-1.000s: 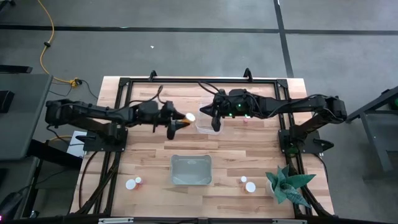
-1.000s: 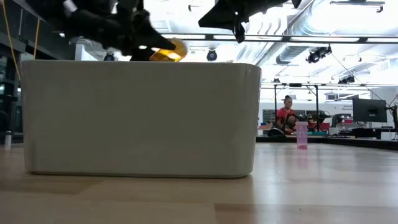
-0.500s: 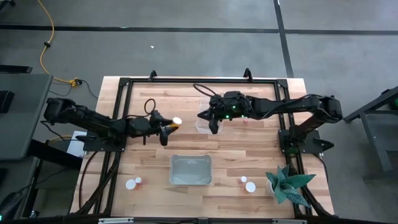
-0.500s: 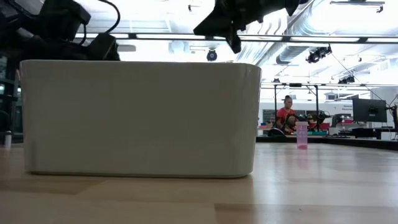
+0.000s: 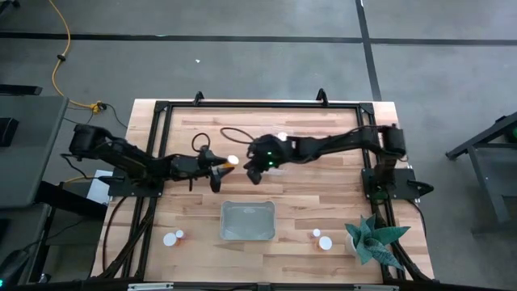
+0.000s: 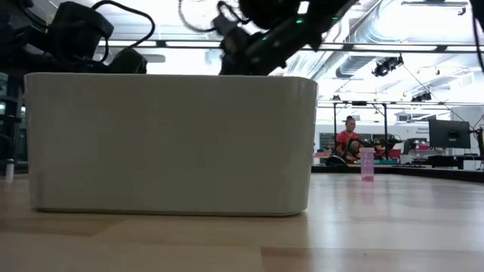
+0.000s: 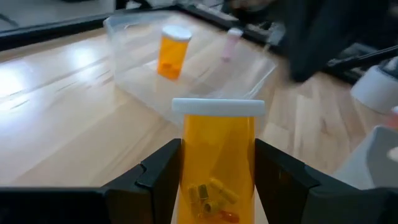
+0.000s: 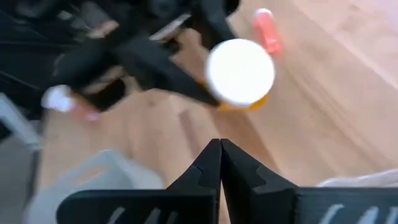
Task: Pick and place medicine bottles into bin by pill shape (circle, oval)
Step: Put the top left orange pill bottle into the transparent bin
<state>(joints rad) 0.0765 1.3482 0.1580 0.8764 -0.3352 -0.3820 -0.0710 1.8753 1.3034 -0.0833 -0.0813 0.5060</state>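
High view: overhead, straight down, whole table [image 5: 194, 202]. Low view: tabletop level, close behind bin [image 6: 170, 143]. Wrist views: close, both share orange bottle [image 7: 217, 158].

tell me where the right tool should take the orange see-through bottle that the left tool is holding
Grip the round white cap. The left tool clamps the orange see-through bottle from two sides, leaving that end free. The cap faces the right tool, so come in end-on, probably turned across the left fingers. It is shut now and must open first.
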